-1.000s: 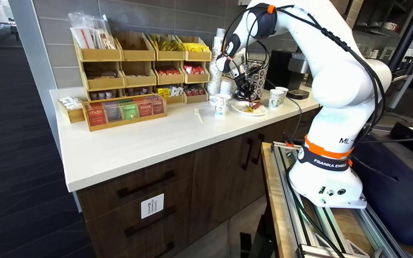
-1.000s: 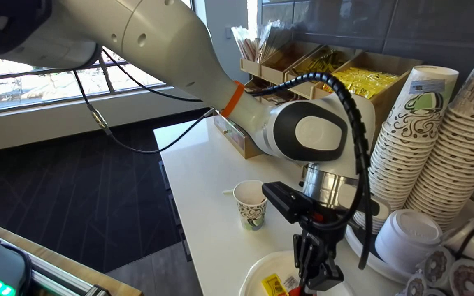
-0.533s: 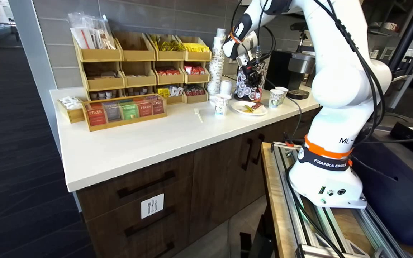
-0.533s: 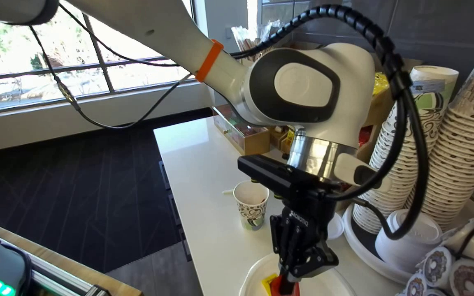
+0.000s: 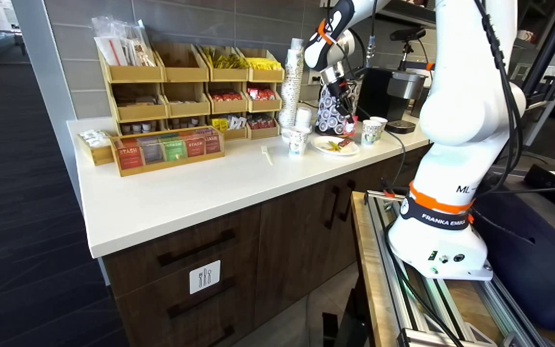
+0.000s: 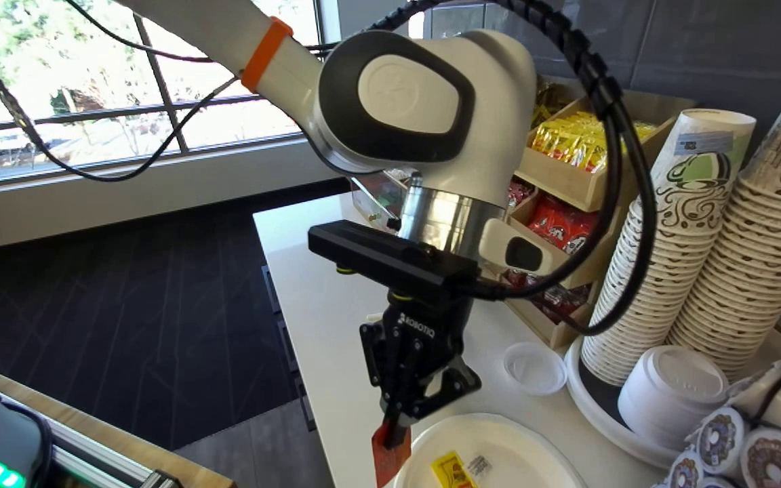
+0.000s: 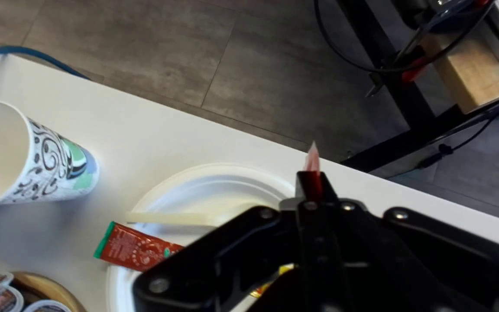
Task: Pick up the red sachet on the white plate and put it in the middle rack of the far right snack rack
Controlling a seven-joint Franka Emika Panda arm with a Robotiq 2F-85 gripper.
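My gripper (image 6: 397,428) is shut on the red sachet (image 6: 390,462), which hangs from the fingertips above the front side of the plate. In the wrist view the sachet's pale tip (image 7: 312,159) sticks out between the fingertips (image 7: 314,184). The white plate (image 6: 533,457) lies on the counter; it also shows in an exterior view (image 5: 320,143). The snack rack (image 5: 266,75) is the end column nearest the cups, with yellow packets on top. Its middle rack (image 5: 264,106) holds red packets; it also shows in an exterior view (image 6: 541,245), partly behind the arm's cable.
A yellow packet (image 6: 453,469), another red packet with a green end (image 7: 139,248) and a pale utensil (image 7: 176,218) lie on the plate. Tall cup stacks (image 6: 675,271) stand beside the rack. Paper cups (image 5: 298,140) and a pod holder (image 5: 328,113) stand near the plate.
My gripper has risen from the plate with the red sachet in it and shifted toward the counter's front side. The yellow packet stays on the plate.
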